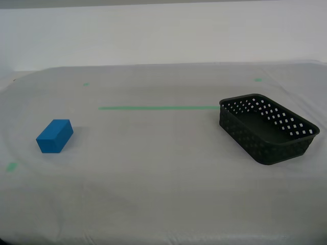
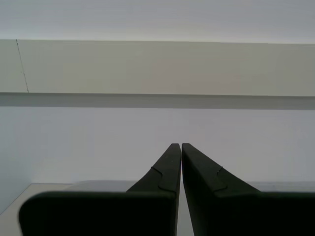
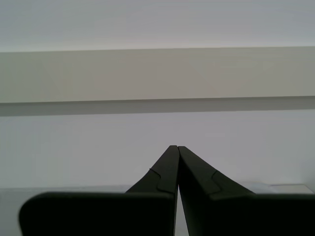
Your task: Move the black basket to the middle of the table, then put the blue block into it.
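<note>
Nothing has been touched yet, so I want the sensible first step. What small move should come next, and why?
Probably bring one arm toward the black basket: it sits at the exterior view's right, away from the table's middle. My first gripper and my second gripper are shut, facing the wall.

A plain white wall (image 1: 163, 33) fills the upper part of the exterior view. In both wrist views, a pale beige band (image 2: 162, 66) runs across the wall, with a darker grey strip (image 3: 157, 107) directly under it.
</note>
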{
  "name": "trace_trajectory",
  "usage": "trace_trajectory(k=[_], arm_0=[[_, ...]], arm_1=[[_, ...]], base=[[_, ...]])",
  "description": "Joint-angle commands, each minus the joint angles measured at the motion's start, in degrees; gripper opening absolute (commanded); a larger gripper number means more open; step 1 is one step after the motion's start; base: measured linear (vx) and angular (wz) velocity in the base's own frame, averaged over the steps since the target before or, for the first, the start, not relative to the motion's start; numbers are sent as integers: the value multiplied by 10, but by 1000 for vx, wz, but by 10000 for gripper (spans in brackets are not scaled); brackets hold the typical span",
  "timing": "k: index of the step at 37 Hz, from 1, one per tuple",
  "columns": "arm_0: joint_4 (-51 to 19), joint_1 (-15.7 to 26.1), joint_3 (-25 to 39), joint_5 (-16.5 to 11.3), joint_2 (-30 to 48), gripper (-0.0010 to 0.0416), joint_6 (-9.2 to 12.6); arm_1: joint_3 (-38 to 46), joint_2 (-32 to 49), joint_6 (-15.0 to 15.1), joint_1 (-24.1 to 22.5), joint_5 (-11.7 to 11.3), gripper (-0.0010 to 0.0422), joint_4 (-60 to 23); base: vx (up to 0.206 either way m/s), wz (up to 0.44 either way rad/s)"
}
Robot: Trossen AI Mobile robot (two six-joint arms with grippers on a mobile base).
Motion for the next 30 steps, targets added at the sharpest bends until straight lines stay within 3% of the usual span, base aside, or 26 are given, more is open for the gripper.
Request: trace_trajectory(k=[1, 30], arm_0=[[2, 0, 0, -1, 0, 0, 0], [-10, 0, 7, -2, -1, 0, -3]], arm_1=[[0, 0, 1, 0, 1, 0, 3], [0, 0, 1, 0, 1, 0, 3]], base=[[0, 0], [0, 0]])
